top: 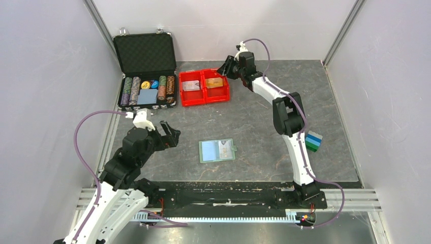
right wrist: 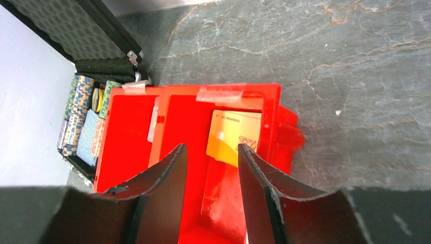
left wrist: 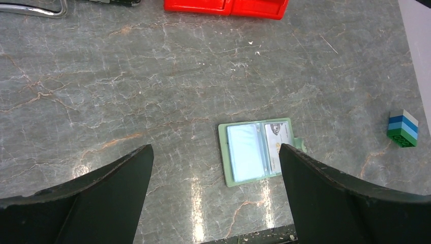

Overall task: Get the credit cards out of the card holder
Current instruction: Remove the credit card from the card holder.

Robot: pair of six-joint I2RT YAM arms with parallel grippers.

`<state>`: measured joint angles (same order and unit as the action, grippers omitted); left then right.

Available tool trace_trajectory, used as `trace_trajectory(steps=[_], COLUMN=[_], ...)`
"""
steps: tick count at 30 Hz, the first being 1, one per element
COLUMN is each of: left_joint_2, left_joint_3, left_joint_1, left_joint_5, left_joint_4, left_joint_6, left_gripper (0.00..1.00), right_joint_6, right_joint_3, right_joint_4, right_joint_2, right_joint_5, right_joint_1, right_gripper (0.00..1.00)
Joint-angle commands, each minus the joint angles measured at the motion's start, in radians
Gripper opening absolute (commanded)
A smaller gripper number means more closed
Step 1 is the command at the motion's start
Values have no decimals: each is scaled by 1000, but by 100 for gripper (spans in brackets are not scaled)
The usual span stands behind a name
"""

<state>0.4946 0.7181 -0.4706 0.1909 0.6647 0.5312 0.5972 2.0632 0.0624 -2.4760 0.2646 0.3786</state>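
Observation:
The card holder [top: 217, 150] lies open on the table. Its left pocket shows pale blue and its right pocket holds a whitish printed card [left wrist: 278, 145]. The holder also shows in the left wrist view [left wrist: 244, 178]. The orange card [right wrist: 231, 137] lies in the right compartment of the red bin [top: 204, 97], and it also shows from above [top: 215, 82]. A whitish card [top: 191, 85] lies in the left compartment. My right gripper [right wrist: 211, 152] is open and empty above the orange card. My left gripper [left wrist: 216, 152] is open and empty, left of the holder.
An open black poker-chip case [top: 146, 71] with stacked chips stands left of the bin. A blue-green block [top: 313, 141] sits right of the right arm, and it also shows in the left wrist view [left wrist: 403, 128]. Walls close in on the left, back and right.

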Motion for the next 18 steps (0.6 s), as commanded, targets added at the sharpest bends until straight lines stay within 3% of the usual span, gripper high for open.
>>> trace_trajectory(steps=[1,4,13,18], left_joint_2=[4,6,37,61], left_joint_3=[-3,-6,-5,-14], left_joint_1=[3,3,3,3], left_joint_5=[-11,-12,-36,-40], left_joint_4=[-6,-5,-9,-24], left_joint_6=[-44,-36,-35,-29], left_gripper=[100,100,100,100], right_joint_6=[-79,-111,-230,-246], right_joint_3=[-54,-163,-702,-970], right_joint_4=[-8,-36,-124,-132], right_joint_2=[189,293,684,876], right_joint_5=[7,14,-27,-83], right_joint_1=[0,0,14,83], right_gripper=[45,46,51,53])
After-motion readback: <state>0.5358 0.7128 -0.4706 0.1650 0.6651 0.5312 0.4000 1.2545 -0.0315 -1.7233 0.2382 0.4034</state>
